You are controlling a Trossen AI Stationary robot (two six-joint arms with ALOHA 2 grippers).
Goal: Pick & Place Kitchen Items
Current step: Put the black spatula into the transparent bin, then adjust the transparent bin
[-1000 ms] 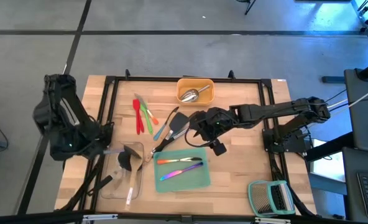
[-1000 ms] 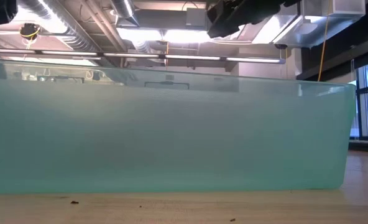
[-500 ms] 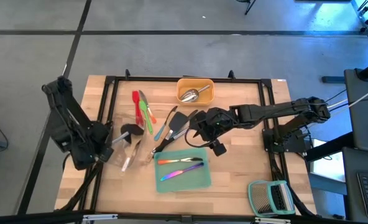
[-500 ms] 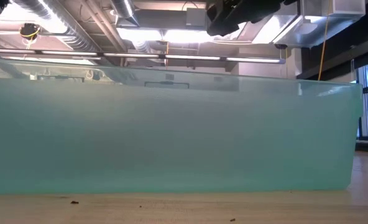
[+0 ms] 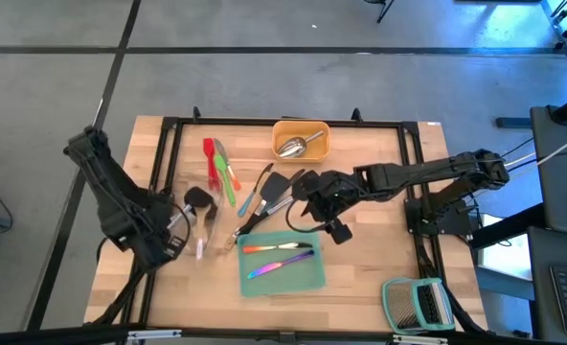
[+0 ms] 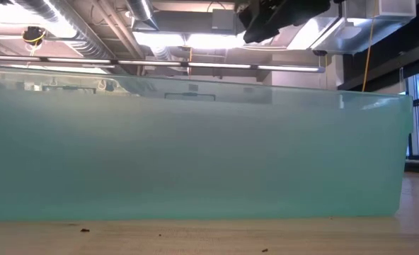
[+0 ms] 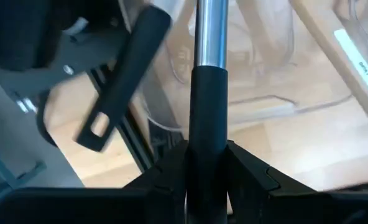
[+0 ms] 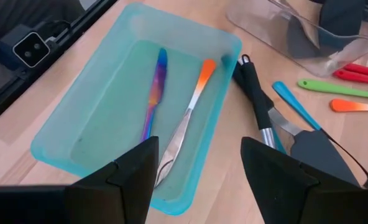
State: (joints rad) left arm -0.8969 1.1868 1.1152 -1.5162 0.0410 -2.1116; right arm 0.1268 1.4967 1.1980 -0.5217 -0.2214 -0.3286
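The left tool (image 7: 207, 163) sits at about 8 o'clock on the bench (image 5: 379, 259), clenched on the black grip of a steel-shafted utensil (image 7: 209, 93). Its fingers (image 7: 249, 171) press the handle from both sides. The utensil runs from the tool into a clear tray (image 5: 199, 222), where a black spatula head (image 5: 199, 199) shows (which handle it belongs to cannot be told from above). In the left wrist view a second black handle with a hanging slot (image 7: 123, 81) lies tilted beside the shaft, and a wooden handle with a label (image 7: 339, 62) crosses the tray.

The right tool (image 8: 197, 149) hangs over the middle of the bench, released, fingers well apart with nothing between them. Below it is the teal tray (image 8: 66, 146) at 6 o'clock, holding two cutlery pieces (image 8: 154, 93) side by side, one iridescent, one steel with an orange handle end (image 8: 199, 81).

Just beside that tray, toward the centre, lie black spatulas (image 5: 276, 190) and a blue-handled tool (image 5: 249, 199). At about 10 o'clock from them are a red tool (image 5: 210, 156) and green-handled tools (image 5: 229, 180), close together.

A yellow tray (image 5: 322, 144) at 12 o'clock holds a steel scoop (image 5: 295, 146). A green-framed slatted rack (image 5: 418, 304) stands at the 5 o'clock corner.

The low view is filled by the teal tray's wall, with a dark arm (only part of it) at the top.
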